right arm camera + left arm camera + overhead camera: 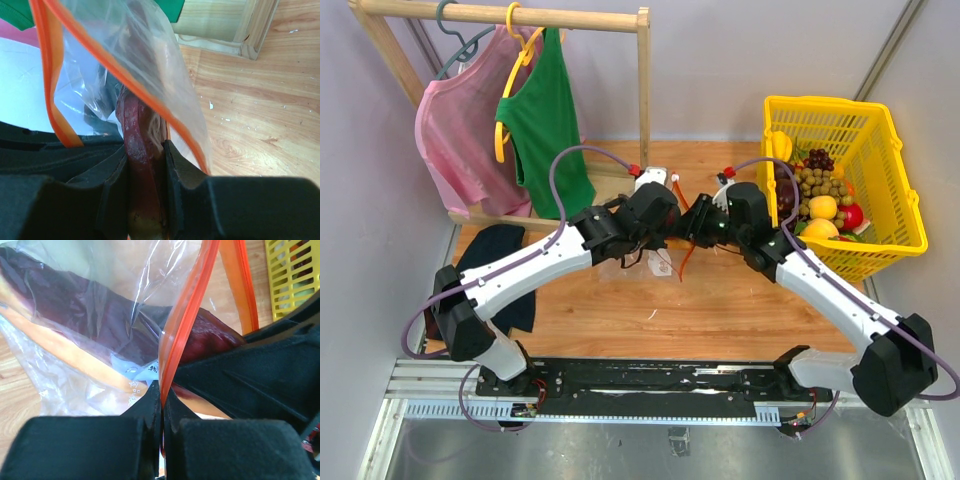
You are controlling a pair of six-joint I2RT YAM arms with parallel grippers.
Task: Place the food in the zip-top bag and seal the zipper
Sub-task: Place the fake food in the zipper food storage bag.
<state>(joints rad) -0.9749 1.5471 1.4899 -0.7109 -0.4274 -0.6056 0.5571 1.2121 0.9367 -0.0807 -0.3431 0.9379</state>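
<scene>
Left gripper (161,407) is pinched tight on the zipper (186,325), lifting the bag (75,275) mouth off the tabletop (260,110). Right gripper (147,167) clamps the pepper (135,130), whose long axis runs six to twelve o'clock, with its tip well inside the bag dead ahead at twelve.

Clear crinkled zip-top bag (100,270), orange-red zipper (187,315) along mouth — dark red pepper (137,145), yellowish at one end. Yellow lattice basket (820,103). Pink shirt (455,140), green top (545,120) on yellow hanger (500,140). Light wood-grain table (720,310); navy cloth (490,255). Arms (830,295) white and black — purple cables (560,190).
</scene>
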